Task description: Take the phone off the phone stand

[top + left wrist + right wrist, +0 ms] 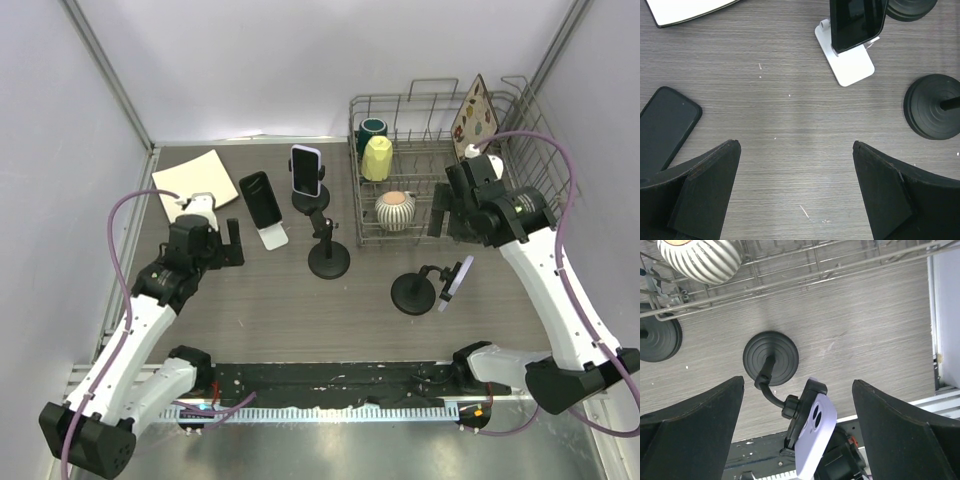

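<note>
On the surface (pixel 270 300), toward its right near corner, a black gooseneck stand (pixel 771 358) clamps the lilac phone (pixel 812 440). The right pincer (pixel 797 382), spread wide, hovers over the stand's base. The phone lies nearer the near edge, its long axis crossing the finger line. The left pincer (pixel 795 145), also spread, is well apart.

Open tabletop (pixel 260 300) around lavender phone (pixel 813 437); wire rack (pixel 400 240) close behind

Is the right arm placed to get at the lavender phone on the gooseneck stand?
Probably yes: the right gripper hangs open over the lavender phone, nothing lies between them, and the dish rack sits off to one side.
</note>
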Controlling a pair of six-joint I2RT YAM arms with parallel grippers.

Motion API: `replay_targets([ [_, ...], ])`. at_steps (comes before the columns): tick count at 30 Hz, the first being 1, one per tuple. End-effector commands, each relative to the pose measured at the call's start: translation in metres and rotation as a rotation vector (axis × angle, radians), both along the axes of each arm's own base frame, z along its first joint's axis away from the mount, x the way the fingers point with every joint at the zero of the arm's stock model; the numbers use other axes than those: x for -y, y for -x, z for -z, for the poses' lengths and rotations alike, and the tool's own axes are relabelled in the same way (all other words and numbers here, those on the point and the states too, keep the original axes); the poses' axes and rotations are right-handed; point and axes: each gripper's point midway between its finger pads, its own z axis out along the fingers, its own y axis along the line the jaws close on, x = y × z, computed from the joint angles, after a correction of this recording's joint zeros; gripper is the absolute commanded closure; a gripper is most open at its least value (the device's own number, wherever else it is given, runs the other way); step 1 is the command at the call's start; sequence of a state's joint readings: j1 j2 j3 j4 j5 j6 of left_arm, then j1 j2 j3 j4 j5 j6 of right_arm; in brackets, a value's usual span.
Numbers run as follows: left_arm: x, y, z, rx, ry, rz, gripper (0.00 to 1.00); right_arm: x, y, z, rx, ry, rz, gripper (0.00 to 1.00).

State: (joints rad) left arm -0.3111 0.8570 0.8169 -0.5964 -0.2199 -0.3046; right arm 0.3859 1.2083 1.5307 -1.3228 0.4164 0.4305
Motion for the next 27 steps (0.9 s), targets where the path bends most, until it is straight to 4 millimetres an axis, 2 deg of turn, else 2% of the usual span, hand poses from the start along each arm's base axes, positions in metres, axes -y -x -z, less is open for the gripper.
replay_targets([
  [1,0.002,-0.003,-0.024,0.073,-0.02,0.012,0.0,0.013,0.042,0.009,-0.123,-0.018,0.058,0.09],
  [3,0.004,-0.002,-0.024,0.075,-0.025,0.022,0.0,0.011,0.047,0.012,-0.14,-0.036,0.064,0.12],
  [7,0.006,-0.001,-0.024,0.078,-0.037,0.027,0.0,0.0,0.058,0.029,-0.194,-0.105,0.064,0.27],
  [11,0.007,0.0,-0.025,0.085,-0.044,0.035,0.0,0.001,0.065,0.033,-0.193,-0.124,0.09,0.35],
  [15,0.01,0.001,-0.024,0.08,-0.047,0.044,0.0,0.006,0.072,0.032,-0.182,-0.116,0.091,0.36],
  [22,0.011,0.001,-0.024,0.079,-0.043,0.05,0.0,0.021,0.061,0.015,-0.109,-0.049,0.122,0.32],
  [24,0.011,0.001,-0.024,0.08,-0.042,0.051,0.0,0.028,0.061,0.017,-0.106,-0.008,0.132,0.3],
  [27,0.012,0.002,-0.026,0.086,-0.039,0.055,0.0,0.031,0.068,0.032,-0.151,0.012,0.131,0.3],
])
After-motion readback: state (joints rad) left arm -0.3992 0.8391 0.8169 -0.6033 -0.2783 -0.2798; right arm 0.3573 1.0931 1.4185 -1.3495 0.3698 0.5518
